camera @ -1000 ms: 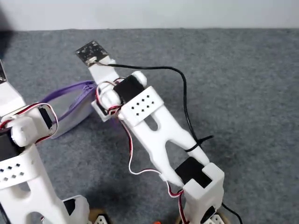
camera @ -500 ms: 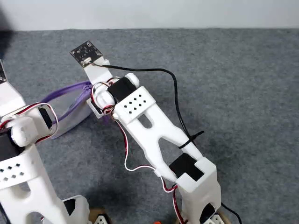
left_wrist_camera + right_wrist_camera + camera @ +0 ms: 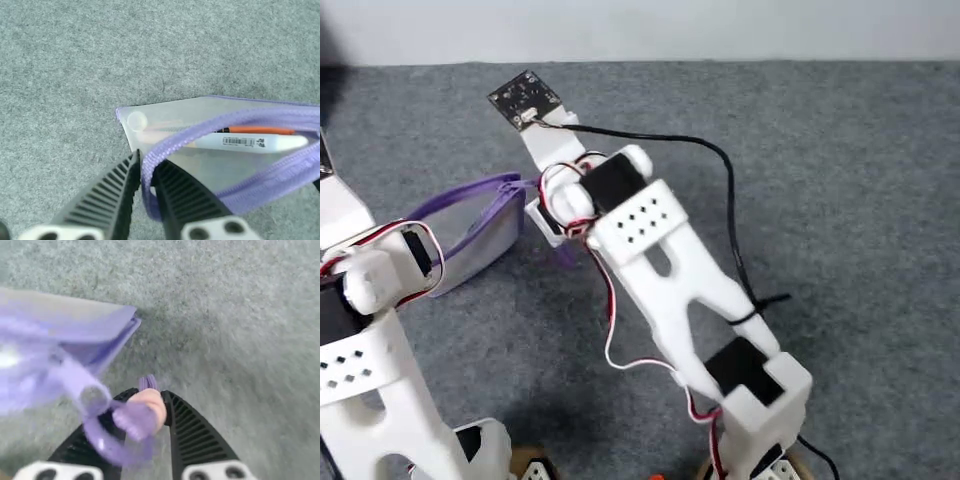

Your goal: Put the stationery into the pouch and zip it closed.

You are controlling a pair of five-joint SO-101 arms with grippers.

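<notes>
A translucent pouch point(image 3: 470, 240) with a purple zip lies at the left of the grey mat. In the left wrist view the pouch point(image 3: 210, 150) gapes open, and a white pen point(image 3: 250, 142) and an orange pen lie inside it. My left gripper point(image 3: 145, 172) is shut on the purple zip edge at the pouch's corner. At the pouch's other end, my right gripper point(image 3: 150, 412) is shut on the purple zip pull point(image 3: 132, 422), which carries a peach bead point(image 3: 150, 407). In the high view the right gripper point(image 3: 548, 215) sits against the pouch's right end.
The left arm point(image 3: 370, 330) stands at the near left, and the right arm point(image 3: 670, 280) crosses the middle with a black cable point(image 3: 730, 230) looping off it. A pale wall point(image 3: 720, 30) bounds the far edge. Bare grey mat point(image 3: 850, 200) spreads to the right.
The right arm swung a little left, then back right and a little up, and its gripper has just shut on the zip pull. The left arm and the pouch have stayed put.
</notes>
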